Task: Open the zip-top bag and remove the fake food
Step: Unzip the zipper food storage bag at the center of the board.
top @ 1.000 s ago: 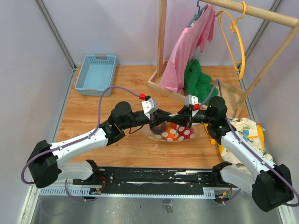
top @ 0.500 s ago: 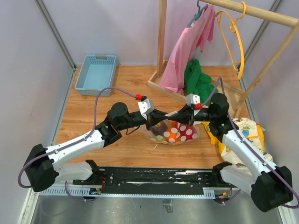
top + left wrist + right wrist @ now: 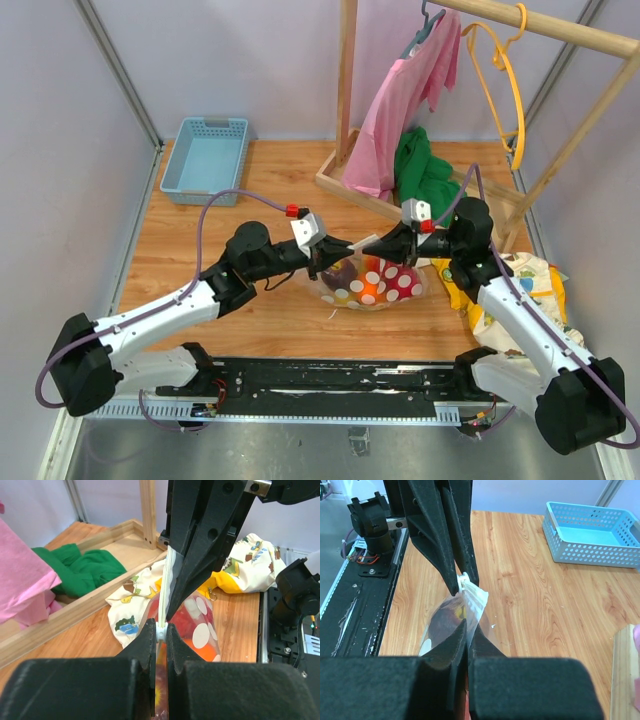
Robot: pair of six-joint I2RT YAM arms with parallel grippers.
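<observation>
Over the desk, between the arms, the zip-top bag hangs by its white strip, with the left pincer and right pincer both clamped on it. The fake food sits inside, so opening and removal remain. All the views show the grips; the overhead view shows the full bag.

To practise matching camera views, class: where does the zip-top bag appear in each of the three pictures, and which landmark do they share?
Top external: zip-top bag mid-frame, slightly right of and below centre.
Left wrist: bag centre, just below the middle.
Right wrist: bag lower centre-left.
Shared landmark: the bag's white zip strip, visible in all three.
</observation>
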